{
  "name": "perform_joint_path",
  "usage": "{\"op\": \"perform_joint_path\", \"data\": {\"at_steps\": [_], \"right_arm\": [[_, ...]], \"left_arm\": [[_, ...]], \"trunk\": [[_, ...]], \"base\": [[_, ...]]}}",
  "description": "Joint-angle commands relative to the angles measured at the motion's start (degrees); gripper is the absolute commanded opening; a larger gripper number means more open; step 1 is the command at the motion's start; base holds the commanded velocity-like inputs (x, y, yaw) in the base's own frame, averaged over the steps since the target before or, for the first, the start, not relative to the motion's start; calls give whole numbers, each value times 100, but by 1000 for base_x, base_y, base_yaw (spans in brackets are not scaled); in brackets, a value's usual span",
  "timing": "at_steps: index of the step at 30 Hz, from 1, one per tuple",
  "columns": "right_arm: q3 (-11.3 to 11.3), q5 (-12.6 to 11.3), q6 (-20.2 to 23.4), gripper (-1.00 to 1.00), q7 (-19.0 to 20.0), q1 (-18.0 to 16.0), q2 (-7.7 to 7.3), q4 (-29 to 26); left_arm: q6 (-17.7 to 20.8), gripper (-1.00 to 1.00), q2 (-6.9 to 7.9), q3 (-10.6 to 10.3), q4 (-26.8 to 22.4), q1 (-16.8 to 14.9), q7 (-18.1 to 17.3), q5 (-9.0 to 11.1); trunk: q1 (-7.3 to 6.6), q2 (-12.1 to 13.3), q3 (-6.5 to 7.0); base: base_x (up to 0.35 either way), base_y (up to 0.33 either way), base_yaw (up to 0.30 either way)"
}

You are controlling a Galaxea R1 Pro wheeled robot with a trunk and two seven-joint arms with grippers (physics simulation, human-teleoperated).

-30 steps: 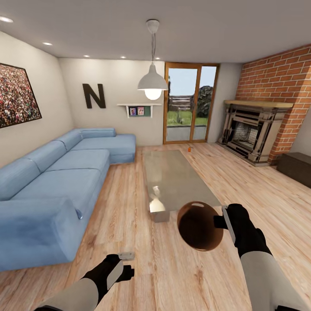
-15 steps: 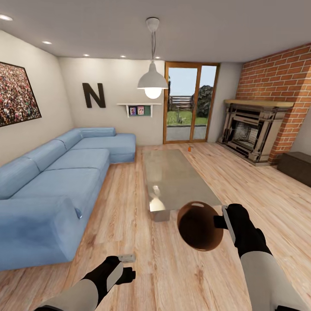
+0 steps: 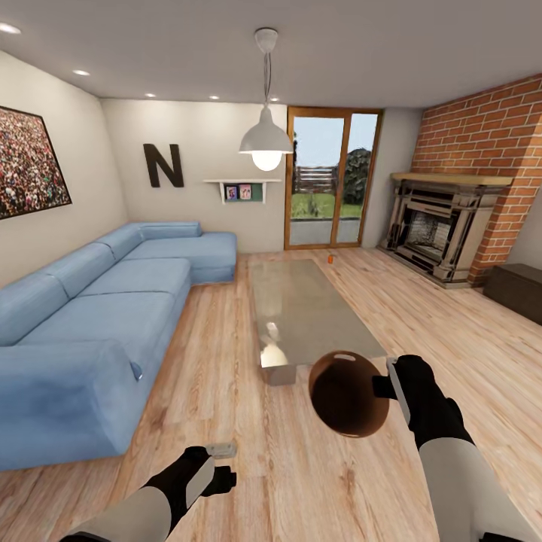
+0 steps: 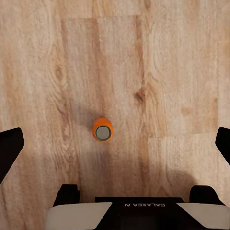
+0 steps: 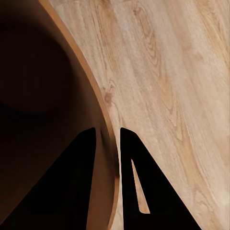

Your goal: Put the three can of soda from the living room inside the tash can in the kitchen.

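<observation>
One soda can [image 4: 102,131] stands upright on the wood floor, seen from straight above in the left wrist view. My left gripper [image 4: 115,143] hangs open above it, its fingers [image 4: 10,147] spread wide on either side and well clear of it. In the head view the left gripper [image 3: 218,461] is low over the floor near me. A second soda can [image 3: 330,259] stands far off on the floor by the glass door. My right gripper [image 3: 385,385] is shut on the rim of the tash can [image 3: 348,395], held tilted with its brown inside facing me; its fingers straddle the rim [image 5: 111,143].
A light-blue corner sofa [image 3: 90,316] runs along the left. The glass coffee table [image 3: 301,309] stands just ahead of the held bin. A brick fireplace [image 3: 440,229] and a dark low bench [image 3: 519,290] are at the right. Open wood floor lies between sofa and table.
The left gripper has sunk very slightly towards the floor; everything else stands as before.
</observation>
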Motion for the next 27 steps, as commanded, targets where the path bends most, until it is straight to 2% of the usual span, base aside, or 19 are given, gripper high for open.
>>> {"op": "perform_joint_path", "data": {"at_steps": [1, 13, 16, 27], "right_arm": [[2, -82, 0, -100, 16, -3, 0, -2], [5, -82, 0, -100, 16, -3, -1, -2], [5, -82, 0, -100, 16, -3, -2, -2], [5, -82, 0, -100, 16, -3, -6, -2]], "left_arm": [[0, 100, -2, 0, 0, 0, 0, -2], [-1, 100, -2, 0, 0, 1, 0, -6], [-1, 100, -6, 0, 0, 3, 0, -6], [-1, 100, -6, 0, 0, 2, -7, -8]], "trunk": [[22, -43, -17], [286, -524, -233], [286, -524, -233], [527, -965, -430]], "base": [[0, 0, 0], [0, 0, 0], [0, 0, 0], [0, 0, 0]]}}
